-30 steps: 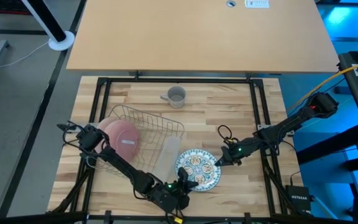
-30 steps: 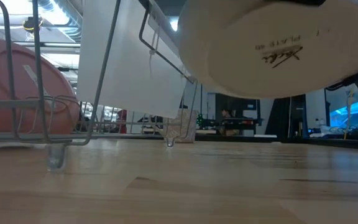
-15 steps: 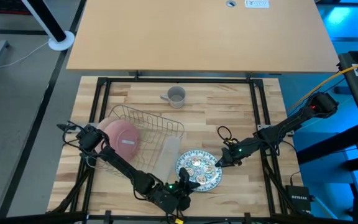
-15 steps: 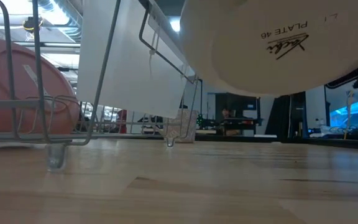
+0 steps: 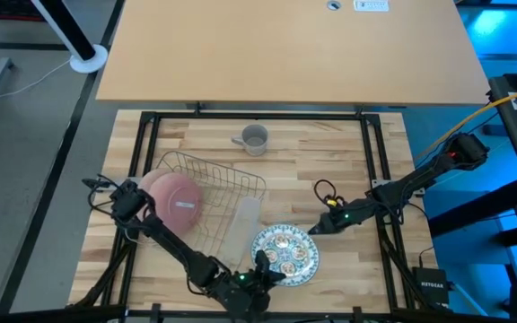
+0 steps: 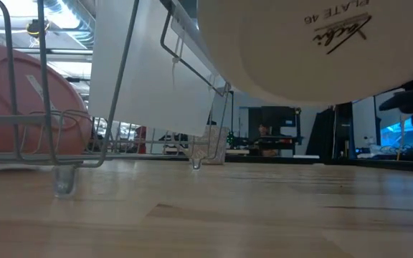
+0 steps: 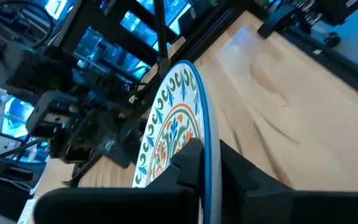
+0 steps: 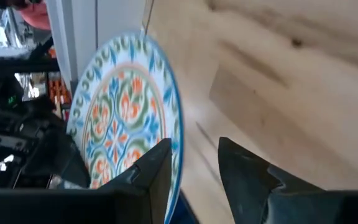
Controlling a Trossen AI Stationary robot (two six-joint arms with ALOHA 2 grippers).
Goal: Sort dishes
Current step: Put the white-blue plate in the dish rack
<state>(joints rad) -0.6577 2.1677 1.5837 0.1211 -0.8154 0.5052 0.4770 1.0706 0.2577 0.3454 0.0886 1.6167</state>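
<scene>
Handover of the patterned plate, seen from above, from table height and from both wrists. A second before, both my grippers pinched this plate at opposite edges, near the table's front edge, just beside the wire rack. In this moment my right gripper had spread its fingers and stood just clear of the plate's rim; the right wrist view showed the rim in the gap between the parted fingers, apparently touching neither. My left gripper remained pressed together on the near rim, carrying the plate alone, and the plate had drifted slightly toward the table's front edge. From table height its white underside hung above the wood and showed larger than before. A salmon-pink plate stood in the rack; a second pink one I could not make out. I judged the transfer complete, so the remaining step was for my left arm to carry the plate to the rack.
</scene>
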